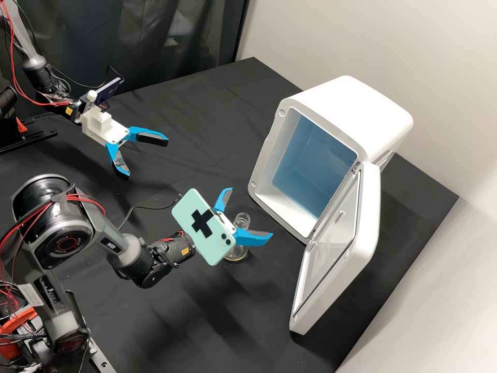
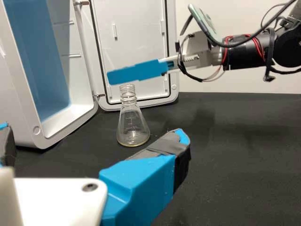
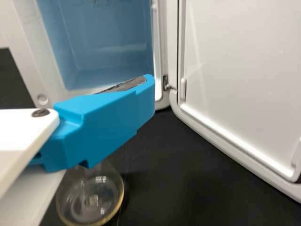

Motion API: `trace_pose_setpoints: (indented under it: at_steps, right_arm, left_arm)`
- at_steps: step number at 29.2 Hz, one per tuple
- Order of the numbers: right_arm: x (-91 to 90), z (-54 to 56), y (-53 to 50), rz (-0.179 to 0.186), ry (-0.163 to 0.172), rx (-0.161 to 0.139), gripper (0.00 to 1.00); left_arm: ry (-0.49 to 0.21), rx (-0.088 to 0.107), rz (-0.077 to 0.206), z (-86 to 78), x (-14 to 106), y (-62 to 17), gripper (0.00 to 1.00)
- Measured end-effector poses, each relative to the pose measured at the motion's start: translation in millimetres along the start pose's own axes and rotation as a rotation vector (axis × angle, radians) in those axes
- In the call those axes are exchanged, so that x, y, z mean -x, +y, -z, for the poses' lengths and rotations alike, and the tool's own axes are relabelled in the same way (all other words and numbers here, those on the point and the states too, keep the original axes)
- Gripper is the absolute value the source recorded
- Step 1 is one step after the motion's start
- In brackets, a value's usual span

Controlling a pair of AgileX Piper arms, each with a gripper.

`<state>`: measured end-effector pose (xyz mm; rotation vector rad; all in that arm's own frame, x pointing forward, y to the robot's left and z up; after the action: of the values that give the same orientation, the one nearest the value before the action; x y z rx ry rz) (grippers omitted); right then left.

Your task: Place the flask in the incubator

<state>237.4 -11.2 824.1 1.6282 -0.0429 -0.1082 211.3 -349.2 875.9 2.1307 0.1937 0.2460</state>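
A small clear conical flask (image 1: 238, 248) stands upright on the black bench just in front of the white incubator (image 1: 352, 111). The incubator's door (image 1: 346, 243) hangs wide open and its blue inside is bare. My right gripper (image 1: 248, 214) is open, its two blue fingers above the flask's mouth and not closed on it. In the right wrist view a blue finger (image 3: 106, 117) hangs over the flask (image 3: 89, 198). My left gripper (image 1: 145, 156) is open and holds nothing, hovering far back left. From there the flask (image 2: 133, 123) stands under the right arm's finger (image 2: 136, 74).
The open door (image 2: 136, 44) stands right of the flask and partly bounds the way into the chamber (image 3: 94, 42). Black bench (image 1: 217, 321) stretches in front and to the left. A white wall runs close behind the incubator.
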Motion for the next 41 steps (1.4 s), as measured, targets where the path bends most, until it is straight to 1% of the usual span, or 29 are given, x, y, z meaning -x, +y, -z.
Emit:
trace_pose_setpoints:
  at_steps: [2,3,5,9,11,14,15,18,20,23,26,28,31,32,33,38,39,41]
  right_arm:
    - [2.8,-2.9,-3.8,0.01,-0.006,0.001,1.0]
    - [3.4,-3.9,-4.9,0.012,-0.007,0.004,1.0]
    - [4.1,-7.3,-8.3,0.023,-0.017,0.014,1.0]
    - [3.6,-14.9,-15.2,0.054,-0.049,0.039,1.0]
    - [3.0,-17.9,-17.2,0.061,-0.063,0.038,1.0]
    - [2.2,-20.7,-18.8,0.066,-0.076,0.049,1.0]
    - [1.5,-22.7,-20.0,0.066,-0.09,0.049,1.0]
    - [-0.9,-25.4,-23.8,0.062,-0.114,0.05,1.0]
    - [-4.4,-26.2,-26.9,0.061,-0.118,0.062,1.0]
    - [-11.5,-26.9,-35.4,0.083,-0.127,0.08,1.0]
    - [-16.7,-27.7,-40.8,0.097,-0.133,0.097,1.0]
    - [-21.0,-27.2,-42.1,0.095,-0.133,0.099,1.0]
    - [-28.7,-26.7,-43.2,0.082,-0.138,0.09,1.0]
    - [-30.8,-25.4,-43.9,0.083,-0.131,0.091,1.0]
    - [-32.5,-25.2,-43.9,0.076,-0.135,0.086,1.0]
    - [-40.9,-23.8,-51.1,0.087,-0.133,0.084,1.0]
    - [-42.7,-22.8,-51.7,0.087,-0.129,0.084,1.0]
    - [-46.0,-23.7,-53.1,0.085,-0.134,0.084,1.0]
  left_arm:
    - [0.0,0.008,0.0,0.0,0.0,0.0,1.0]
    - [0.0,0.008,0.0,0.0,0.0,0.0,1.0]
    - [0.0,0.015,0.0,0.0,0.0,0.0,1.0]
    - [0.0,0.015,0.0,0.0,0.0,0.0,1.0]
    - [0.0,0.015,0.0,0.0,0.0,0.0,1.0]
    - [0.0,0.015,0.0,0.0,0.0,0.0,1.0]
    - [0.0,0.015,0.0,0.0,0.0,0.0,1.0]
    - [0.0,0.015,0.0,0.0,0.0,0.0,1.0]
    - [0.0,0.017,0.002,0.2,-0.3,-0.8,1.0]
    - [-0.001,0.021,0.005,0.7,-1.0,-2.4,1.0]
    - [0.0,0.023,0.01,1.0,-1.4,-3.6,1.0]
    - [0.0,0.023,0.01,1.0,-1.4,-3.7,1.0]
    - [0.0,0.023,0.01,1.0,-1.4,-3.7,1.0]
    - [0.0,0.023,0.01,1.0,-1.4,-3.7,1.0]
    - [0.0,0.023,0.01,1.0,-1.4,-3.7,1.0]
    - [0.0,0.023,0.01,1.0,-1.4,-3.7,1.0]
    - [0.0,0.023,0.01,1.0,-1.4,-3.7,1.0]
    - [0.0,0.023,0.01,1.0,-1.4,-3.7,1.0]
